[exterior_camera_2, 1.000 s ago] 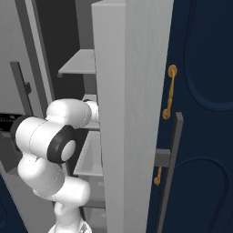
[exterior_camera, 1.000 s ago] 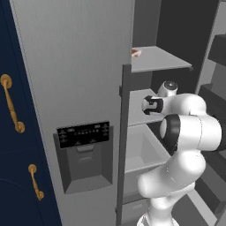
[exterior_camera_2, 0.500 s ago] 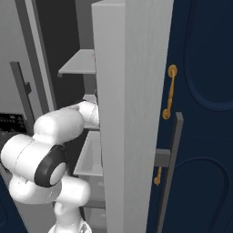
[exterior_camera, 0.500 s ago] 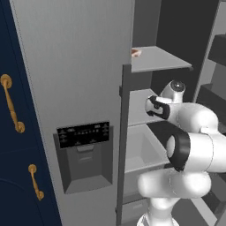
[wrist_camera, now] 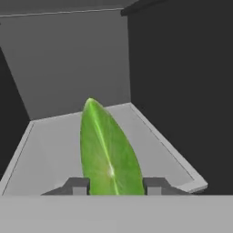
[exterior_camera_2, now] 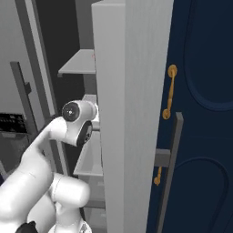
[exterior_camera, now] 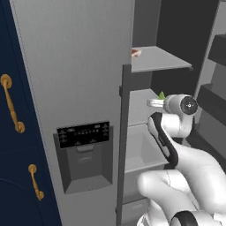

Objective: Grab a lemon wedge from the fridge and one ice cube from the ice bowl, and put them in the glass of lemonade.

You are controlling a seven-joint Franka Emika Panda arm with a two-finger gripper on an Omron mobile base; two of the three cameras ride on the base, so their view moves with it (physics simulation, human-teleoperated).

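The grey fridge (exterior_camera: 75, 66) stands with its right door (exterior_camera_2: 132, 91) swung open, and my arm reaches onto its middle shelf (wrist_camera: 150, 136). The lemon wedge (wrist_camera: 109, 150), yellow-green and standing on edge, sits between my two fingertips and touches both. My gripper (wrist_camera: 116, 185) is shut on it. From the left base view the gripper (exterior_camera: 152, 103) sits just over the shelf, with the wedge's green tip (exterior_camera: 161, 95) poking up above it. The ice bowl and the glass of lemonade are out of view.
An upper shelf (exterior_camera: 161, 59) carries a small reddish item (exterior_camera: 136, 52) at its near left. A pale drawer bin (exterior_camera: 141, 150) lies below my hand. Navy cabinets with brass handles (exterior_camera: 11, 110) (exterior_camera_2: 169, 91) flank the fridge. Dark door racks (exterior_camera: 214, 97) stand to the right.
My hand has turned at the wrist inside the fridge, at the middle shelf, where the wedge now sits between its fingers.
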